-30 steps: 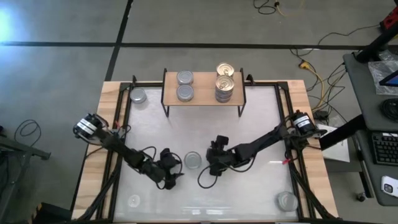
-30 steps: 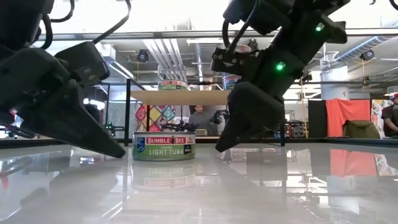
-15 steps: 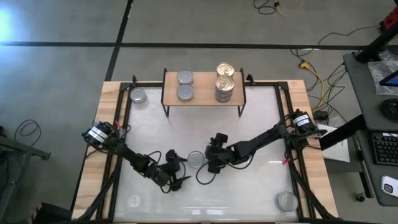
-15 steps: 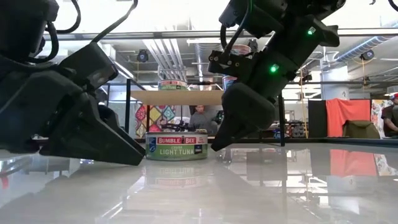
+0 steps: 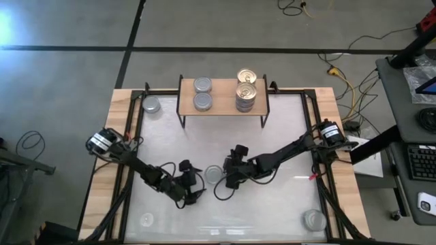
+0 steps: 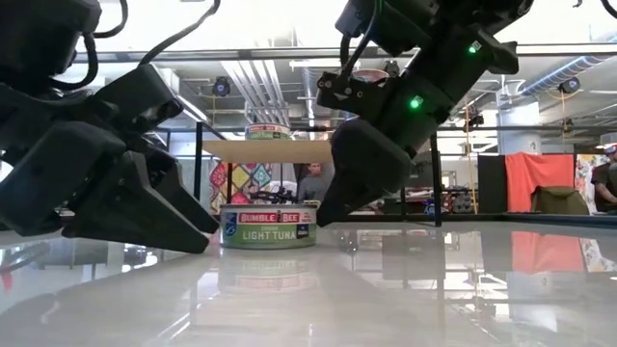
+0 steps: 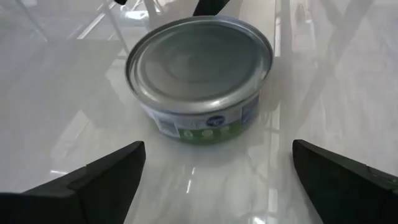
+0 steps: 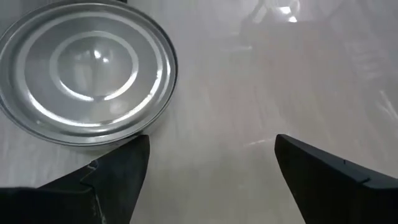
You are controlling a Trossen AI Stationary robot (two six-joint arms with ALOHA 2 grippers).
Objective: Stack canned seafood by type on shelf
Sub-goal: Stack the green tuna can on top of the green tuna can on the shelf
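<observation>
1. You are sitting with both grippers down at the tuna tin, mid-table, well in front of the shelf.
2. Your left gripper is lying just beside the tin on its left, fingers spread wide and holding nothing. In the left wrist view the tin is sitting centred ahead of the gap between the fingers, not yet inside it.
3. Your right gripper is sitting just beside the tin on its right, also released and empty. In its wrist view the tin is lying off toward one finger, not between the two.
4. So the tin is standing between the two arms, upright, silver top up; being round, it is offering no long axis to square up to.
5. I am judging the left as better lined up: a straight push forward should bring its fingers around the tin. The right would need to shift sideways first.
6. On the shelf, silver-topped tins are waiting on the left and a gold-topped stack on the right; this one belongs with the silver.
7. Watch the crowding: with both grippers this near, one could nudge the tin away from the other.
</observation>
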